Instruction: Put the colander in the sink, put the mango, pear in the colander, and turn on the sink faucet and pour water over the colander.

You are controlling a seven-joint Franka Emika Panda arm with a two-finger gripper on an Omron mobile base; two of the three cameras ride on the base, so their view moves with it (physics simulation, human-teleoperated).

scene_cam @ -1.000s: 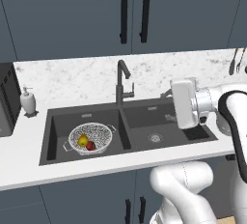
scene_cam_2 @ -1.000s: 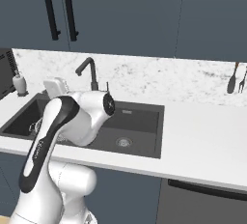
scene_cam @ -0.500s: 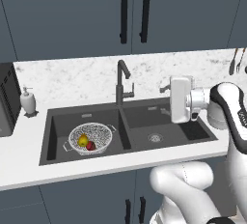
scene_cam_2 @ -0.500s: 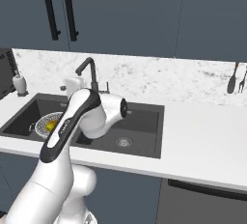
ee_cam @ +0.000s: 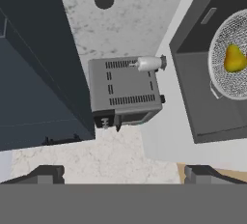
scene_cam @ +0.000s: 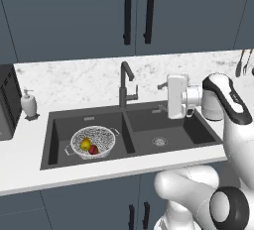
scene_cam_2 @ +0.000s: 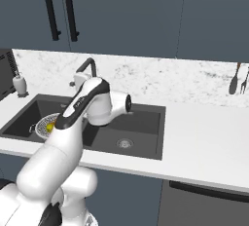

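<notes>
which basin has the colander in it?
The left basin of the sink: the colander sits there with the pear and mango inside. The right basin shows just its drain.

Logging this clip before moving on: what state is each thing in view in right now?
Colander: upright in the left basin of the sink.
Pear: in the colander.
Mango: in the colander, beside the pear.
Faucet: no water visible.
Gripper: fingers open, holding nothing, near the faucet.
Cabinet doors: closed.

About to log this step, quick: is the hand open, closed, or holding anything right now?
Hand: open, holding nothing; its fingertips stand wide apart.
</notes>
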